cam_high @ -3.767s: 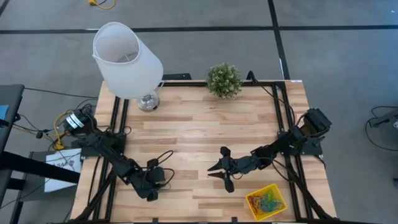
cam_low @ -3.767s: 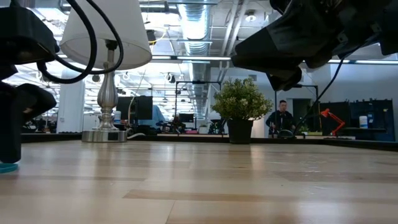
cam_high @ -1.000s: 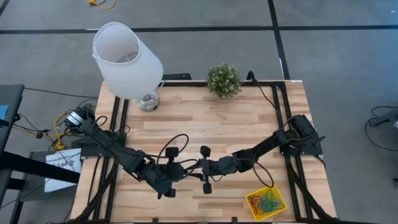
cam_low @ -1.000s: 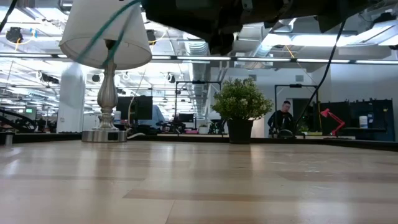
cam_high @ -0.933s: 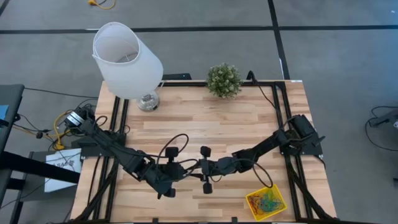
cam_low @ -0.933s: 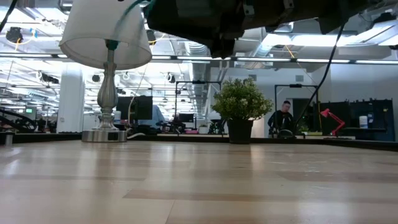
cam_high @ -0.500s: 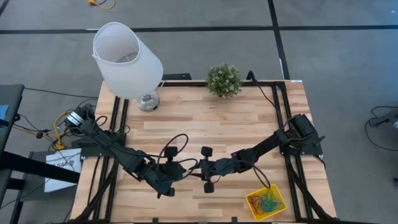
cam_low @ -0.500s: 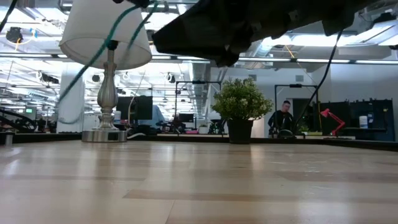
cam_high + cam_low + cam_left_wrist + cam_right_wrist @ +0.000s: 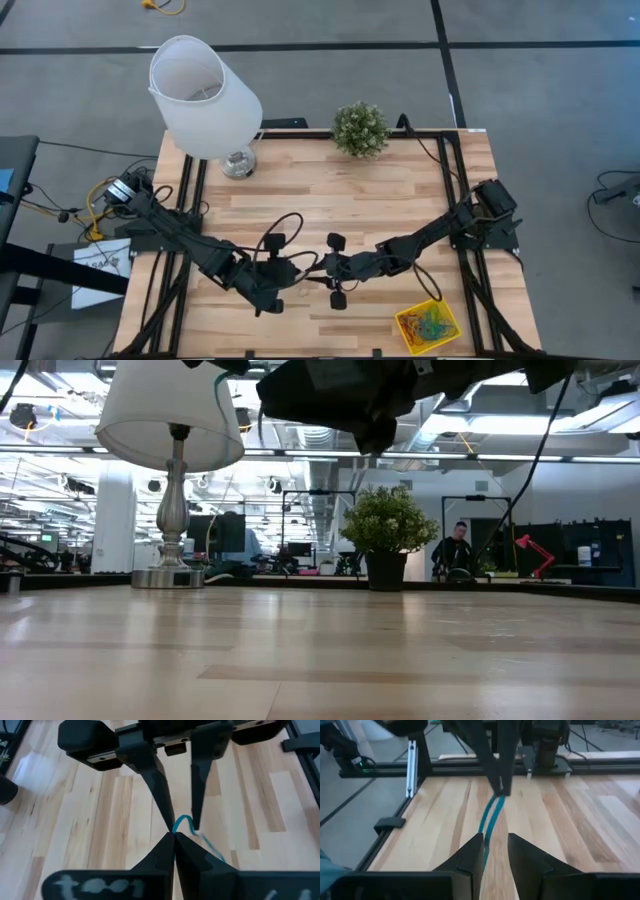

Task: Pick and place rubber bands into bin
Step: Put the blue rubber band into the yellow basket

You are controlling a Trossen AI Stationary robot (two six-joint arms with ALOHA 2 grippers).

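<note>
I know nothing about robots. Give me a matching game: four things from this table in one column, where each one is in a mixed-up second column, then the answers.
Things:
1. lamp
2. potted plant
3. yellow bin
4. blue rubber band

Places:
A. pinched in the left claw, near the middle of the table
B. near right corner of the table
C. far left corner of the table
D. far edge of the table, near its middle

Pairs: 1-C, 2-D, 3-B, 4-A
</note>
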